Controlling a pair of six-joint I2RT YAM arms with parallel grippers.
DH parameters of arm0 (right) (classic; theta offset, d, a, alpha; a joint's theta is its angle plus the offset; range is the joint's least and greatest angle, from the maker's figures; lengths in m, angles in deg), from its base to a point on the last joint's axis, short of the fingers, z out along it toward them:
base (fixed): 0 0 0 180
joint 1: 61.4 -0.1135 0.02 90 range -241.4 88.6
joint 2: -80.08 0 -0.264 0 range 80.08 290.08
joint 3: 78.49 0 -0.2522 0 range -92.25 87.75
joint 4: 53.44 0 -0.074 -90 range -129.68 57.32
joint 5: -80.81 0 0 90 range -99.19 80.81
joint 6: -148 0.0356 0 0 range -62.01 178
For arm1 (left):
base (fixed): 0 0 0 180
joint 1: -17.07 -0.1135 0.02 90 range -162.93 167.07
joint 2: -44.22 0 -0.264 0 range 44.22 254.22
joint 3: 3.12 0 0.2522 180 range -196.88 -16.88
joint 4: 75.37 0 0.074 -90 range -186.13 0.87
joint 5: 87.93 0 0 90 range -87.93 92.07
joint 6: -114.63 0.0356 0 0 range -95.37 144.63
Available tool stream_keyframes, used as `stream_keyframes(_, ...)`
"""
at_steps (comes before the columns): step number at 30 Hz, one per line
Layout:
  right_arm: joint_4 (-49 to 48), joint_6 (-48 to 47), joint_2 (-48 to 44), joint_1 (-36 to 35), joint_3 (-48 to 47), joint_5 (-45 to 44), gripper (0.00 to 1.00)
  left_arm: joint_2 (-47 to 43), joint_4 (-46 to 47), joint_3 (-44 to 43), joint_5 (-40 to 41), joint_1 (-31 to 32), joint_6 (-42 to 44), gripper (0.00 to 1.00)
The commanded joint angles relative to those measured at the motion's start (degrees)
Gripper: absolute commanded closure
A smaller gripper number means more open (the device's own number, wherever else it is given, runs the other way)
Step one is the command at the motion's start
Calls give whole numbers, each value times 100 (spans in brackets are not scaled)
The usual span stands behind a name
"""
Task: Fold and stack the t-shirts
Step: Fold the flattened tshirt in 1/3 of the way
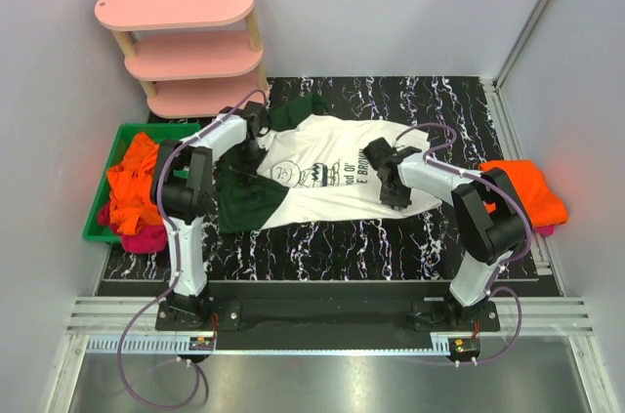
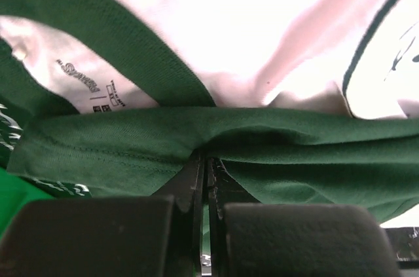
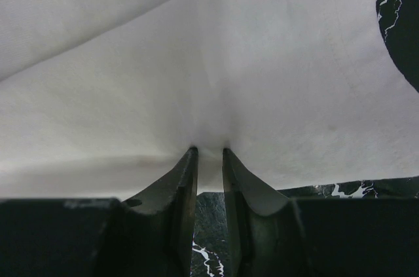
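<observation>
A white t-shirt (image 1: 327,179) with dark green sleeves and a black cartoon print lies spread on the black marbled table (image 1: 391,242). At its left shoulder my left gripper (image 1: 252,151) is shut on a fold of the green cloth (image 2: 131,146). The left wrist view shows the left gripper (image 2: 208,158) pinching that fold, with the collar label just above. At the shirt's right end my right gripper (image 1: 393,194) is part open over it. In the right wrist view the white cloth (image 3: 209,80) lies nearly flat beneath the narrow jaws of the right gripper (image 3: 209,152).
A green bin (image 1: 98,208) at the table's left holds orange t-shirts (image 1: 132,188) and a magenta one (image 1: 146,237). More orange cloth (image 1: 527,188) lies at the right edge. A pink three-tier shelf (image 1: 186,42) stands at the back left.
</observation>
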Motion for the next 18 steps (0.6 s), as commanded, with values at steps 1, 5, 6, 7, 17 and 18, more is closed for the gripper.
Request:
stream_keyframes(1,-98,118,-168,-38,75,39,71,367,332,-312,477,-72,-28,100)
stream_keyframes(5,-107,153,-106,-38,137,92,71,447,296,-461,513,-72,-63,98)
stream_keyframes(6,-115,118,-106,-38,128,57,71,429,296,-496,495,-72,-63,93)
stream_keyframes(7,-115,92,-132,-38,59,-30,71,333,305,-523,434,-72,-63,89)
stream_keyframes(17,-124,-391,-317,-30,-1049,-646,62,-1247,376,-655,-313,-90,-362,52)
stream_keyframes(18,-124,-479,-282,-38,-1171,-585,63,-1345,384,-629,-618,-98,-371,52)
